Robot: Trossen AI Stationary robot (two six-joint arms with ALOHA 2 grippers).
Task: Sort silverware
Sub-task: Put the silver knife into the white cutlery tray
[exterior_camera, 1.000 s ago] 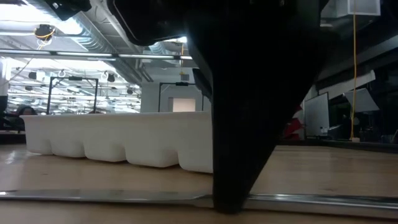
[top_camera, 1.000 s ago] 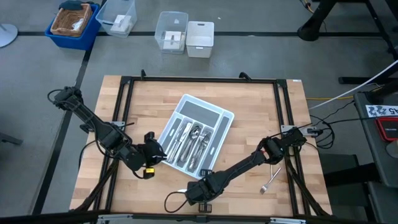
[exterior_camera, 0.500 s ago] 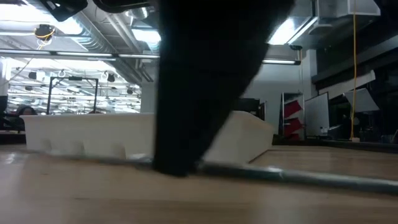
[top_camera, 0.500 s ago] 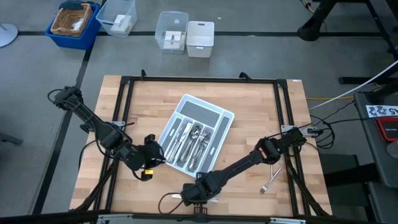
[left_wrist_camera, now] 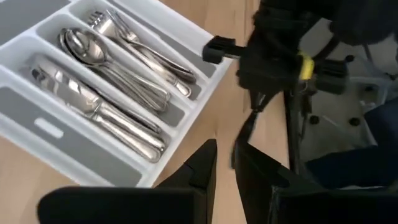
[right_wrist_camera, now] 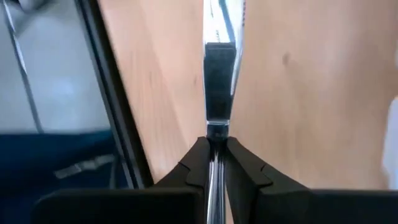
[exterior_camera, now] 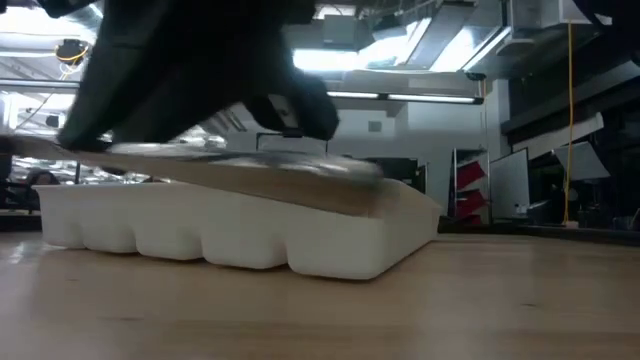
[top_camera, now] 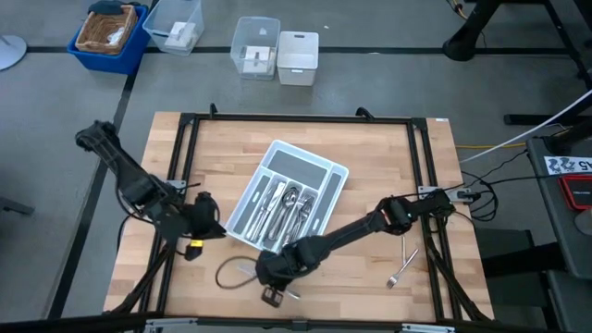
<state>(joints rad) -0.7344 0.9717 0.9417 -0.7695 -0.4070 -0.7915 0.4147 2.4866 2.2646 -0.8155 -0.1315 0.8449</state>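
While the tray [top_camera: 326, 178] sits at a slant in the middle of the table [top_camera: 388, 157], bare wood lies open on every side of it, widest along my right side. A black frame [top_camera: 296, 118] runs round the tabletop just inside its edges. Most of the silverware [top_camera: 285, 211] lies sorted in the tray's long slots: knives, spoons and forks side by side in the left wrist view. One fork [top_camera: 403, 265] lies with another piece on the wood near the right edge, well apart from the tray.

My right arm reaches low and long across the table from the right side, ending just off the tray's near corner. There my right gripper [right_wrist_camera: 214, 144] pinches a slim silver piece [right_wrist_camera: 219, 22] between its fingertips, with wood underneath (I cannot tell whether it is a knife or some other piece). In the low view it shows as a long blurred bar in front of the tray.

My left arm bends in from the left edge. My left gripper [top_camera: 205, 215] hangs beside the tray's left side, fingers narrow with a slight gap, holding nothing.
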